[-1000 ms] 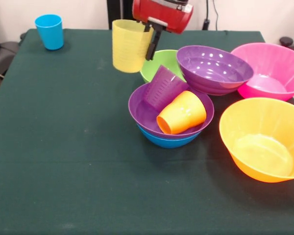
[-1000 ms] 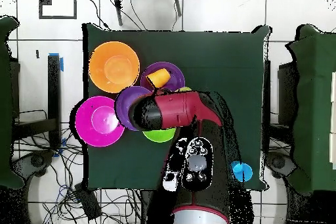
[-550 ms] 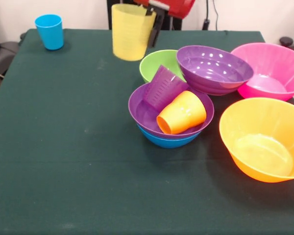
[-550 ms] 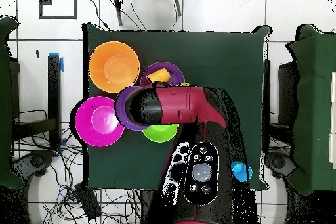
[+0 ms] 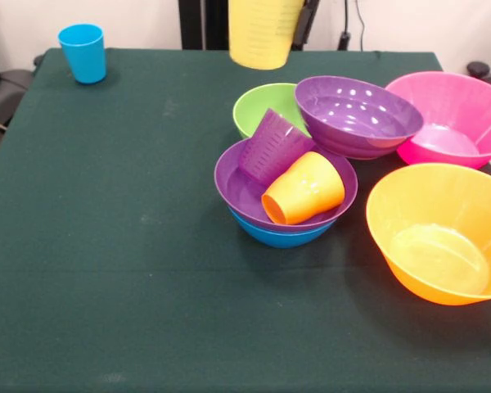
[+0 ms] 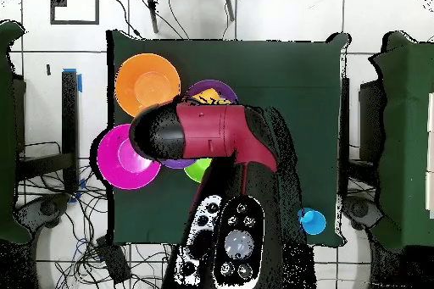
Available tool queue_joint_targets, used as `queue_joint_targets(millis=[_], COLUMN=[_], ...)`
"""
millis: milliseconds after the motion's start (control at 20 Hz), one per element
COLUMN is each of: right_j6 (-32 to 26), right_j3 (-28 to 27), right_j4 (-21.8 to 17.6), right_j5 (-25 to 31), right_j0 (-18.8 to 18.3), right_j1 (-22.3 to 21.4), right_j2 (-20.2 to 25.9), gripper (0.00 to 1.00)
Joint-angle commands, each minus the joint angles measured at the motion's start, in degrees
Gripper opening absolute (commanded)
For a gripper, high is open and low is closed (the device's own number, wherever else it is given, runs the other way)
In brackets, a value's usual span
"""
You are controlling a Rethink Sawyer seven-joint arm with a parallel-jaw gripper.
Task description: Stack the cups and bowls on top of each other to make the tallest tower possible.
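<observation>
— Higher and further right now, my yellow cup (image 5: 263,33) has its top cut off by the frame. Gripper (image 5: 305,20) has a finger at its side; it's clamped.

— And the rest, left to right?

— Blue cup (image 5: 83,52) far left. Tower (image 5: 285,192): purple and orange cups tipped in 2 nested bowls.

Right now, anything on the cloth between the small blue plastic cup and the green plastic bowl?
Nothing: front view shows bare green cloth between the blue cup and green bowl.
</observation>
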Motion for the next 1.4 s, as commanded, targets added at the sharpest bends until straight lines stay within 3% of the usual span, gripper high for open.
queue_joint_targets(millis=[50,600,1400], right_j6=[7.3,10.5,14.0], right_j3=[-0.3,-3.0,-10.3], right_j4=[0.2,1.4,2.8], right_j5=[2.6,0.0,3.5], right_j0=[1.8,4.6,11.2], right_j1=[3.9,9.0,17.2], right_j2=[1.1,-0.6,-7.5], gripper=[0.00,0.00,0.00])
